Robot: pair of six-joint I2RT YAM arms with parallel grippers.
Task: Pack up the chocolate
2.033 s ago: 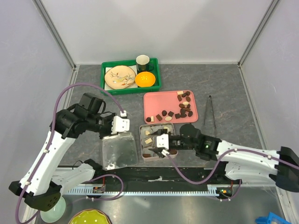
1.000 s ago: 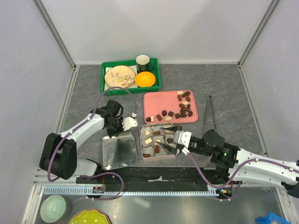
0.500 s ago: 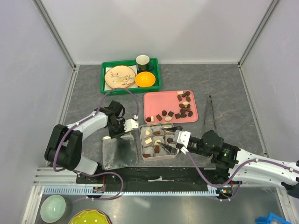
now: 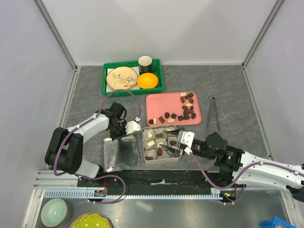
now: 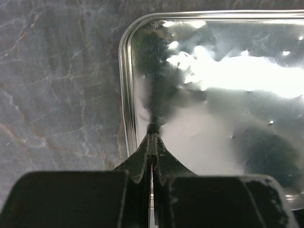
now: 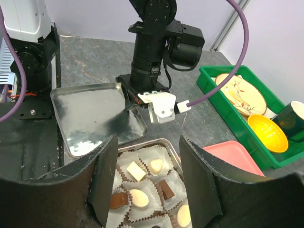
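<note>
An open metal tin (image 4: 143, 145) holds chocolate pieces (image 4: 151, 143) in white paper cups; the right wrist view shows cream (image 6: 156, 166) and brown (image 6: 166, 189) pieces in it. More chocolate (image 4: 186, 110) lies loose on the pink tray (image 4: 156, 102). The tin's lid (image 4: 118, 154) lies upside down left of the tin. My left gripper (image 4: 125, 130) is shut, its tips (image 5: 153, 135) touching the lid's inner face just inside its rim near the middle of the back edge. My right gripper (image 4: 173, 146) is open and empty, high over the tin's right side (image 6: 148, 140).
A green tray (image 4: 107, 78) at the back holds a plate, an orange bowl and a dark cup. Black tongs (image 4: 211, 114) lie right of the pink tray. Two bowls (image 4: 52, 213) sit below the near rail at left. The right arm reaches in from the lower right.
Over two seconds my left arm came down and set its shut gripper on the lid near the middle of its back edge. My right gripper drew back a little to the right. Almost nothing moved in the last half second.
</note>
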